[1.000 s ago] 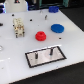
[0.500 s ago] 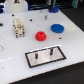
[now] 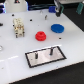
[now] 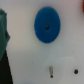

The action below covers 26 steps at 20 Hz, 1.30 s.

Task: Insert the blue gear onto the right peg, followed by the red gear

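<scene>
While your arm hangs at the upper edge of the exterior view, both fingers of the gripper (image 3: 59, 7) reach into the frame, just above the wide, flat, bright blue plastic gear (image 3: 58, 28). The fingers are spread wide apart, and nothing shows between them.

The blue gear lies flat on the white table (image 3: 15, 55), towards the exterior view's right and apart from everything else. In the wrist view you see it from straight above, a blue disc (image 4: 47, 24) with a small dark hole at its centre, so the wrist is pointed down at it.

The small, round, bright red plastic gear (image 3: 40, 35) with its raised hub sits near the middle of the table, to the exterior view's left of the blue one and well apart from it.

Nearer the camera lies the grey, black-rimmed rectangular plate (image 3: 39, 59), with two short dark pins standing upright on it. The right peg (image 3: 52, 51) is the one towards the exterior view's right, and it is bare, as is its twin. A pale, blocky plastic object (image 3: 18, 27) stands to the exterior view's left.
</scene>
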Available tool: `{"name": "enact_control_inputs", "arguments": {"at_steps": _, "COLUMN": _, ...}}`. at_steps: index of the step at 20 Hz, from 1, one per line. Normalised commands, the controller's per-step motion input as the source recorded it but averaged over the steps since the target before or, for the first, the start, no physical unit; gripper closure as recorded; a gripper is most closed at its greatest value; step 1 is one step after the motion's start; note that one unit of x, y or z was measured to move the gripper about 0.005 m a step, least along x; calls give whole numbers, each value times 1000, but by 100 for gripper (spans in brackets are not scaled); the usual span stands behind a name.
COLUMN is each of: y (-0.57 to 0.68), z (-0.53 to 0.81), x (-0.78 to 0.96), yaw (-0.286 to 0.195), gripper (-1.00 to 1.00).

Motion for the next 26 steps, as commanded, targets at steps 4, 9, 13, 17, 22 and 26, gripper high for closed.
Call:
{"name": "enact_control_inputs", "arguments": {"at_steps": 4, "y": 111, "z": -569, "x": -343, "yaw": 0, "gripper": -100}}
{"name": "enact_control_inputs", "arguments": {"at_steps": 9, "y": -117, "z": -547, "x": -350, "yaw": 0, "gripper": -100}}
{"name": "enact_control_inputs", "arguments": {"at_steps": 13, "y": -263, "z": -479, "x": -277, "yaw": 0, "gripper": -100}}
{"name": "enact_control_inputs", "arguments": {"at_steps": 17, "y": -124, "z": -386, "x": -329, "yaw": 0, "gripper": -100}}
{"name": "enact_control_inputs", "arguments": {"at_steps": 22, "y": -18, "z": -258, "x": -380, "yaw": 0, "gripper": -100}}
{"name": "enact_control_inputs", "arguments": {"at_steps": 26, "y": -11, "z": -192, "x": -378, "yaw": 0, "gripper": -100}}
